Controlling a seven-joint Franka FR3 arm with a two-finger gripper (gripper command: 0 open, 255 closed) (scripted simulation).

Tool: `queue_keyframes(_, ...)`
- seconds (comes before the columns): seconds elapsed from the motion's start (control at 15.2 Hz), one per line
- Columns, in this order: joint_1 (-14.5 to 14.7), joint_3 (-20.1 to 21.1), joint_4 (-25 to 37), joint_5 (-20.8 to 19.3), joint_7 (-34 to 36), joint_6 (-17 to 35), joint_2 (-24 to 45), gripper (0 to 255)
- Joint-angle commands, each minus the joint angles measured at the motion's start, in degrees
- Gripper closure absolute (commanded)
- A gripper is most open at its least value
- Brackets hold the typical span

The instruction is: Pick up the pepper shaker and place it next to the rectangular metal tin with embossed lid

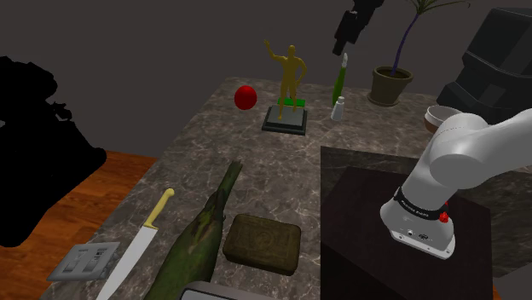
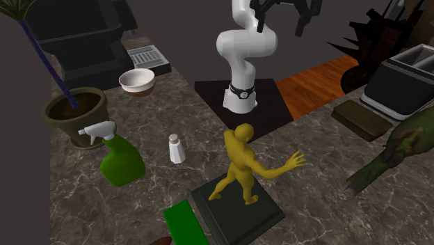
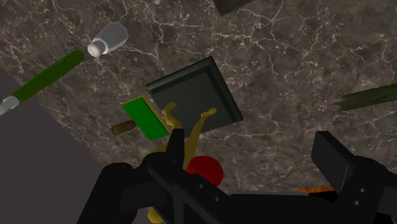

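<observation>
Shoulder view: hand (image 1: 348,30) high over far end of counter (image 1: 256,166). Pepper shaker (image 1: 338,108) upright below it, just beside green spray bottle (image 1: 340,78), well apart from tin (image 1: 263,242).
Second exterior view: hand (image 2: 284,17) raised, fingers spread, empty. Shaker (image 2: 177,149) stands between spray bottle (image 2: 122,159) and gold figurine (image 2: 243,163).
Wrist view: fingers (image 3: 178,149) apart, gripping nothing. Shaker (image 3: 108,38) well apart from them, off to one side, untouched.

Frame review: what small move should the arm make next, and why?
Probably carry the open gripper sideways until it sits over the shaker: it hangs high above the statue, while the shaker stands upright off to one side, beside the spray bottle.
</observation>
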Motion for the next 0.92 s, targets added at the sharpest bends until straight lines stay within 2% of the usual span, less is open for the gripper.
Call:
queue_keyframes(0.0, 0.0, 0.0, 0.0, 0.0, 0.0, 0.0, 0.0, 0)
queue_keyframes(0.46, -1.4, -8.8, -6.6, -2.4, -8.4, 7.2, 2.2, 0)
queue_keyframes(0.86, -2.6, -16.4, -9.6, -4.1, -15.8, 13.7, 7.3, 0)
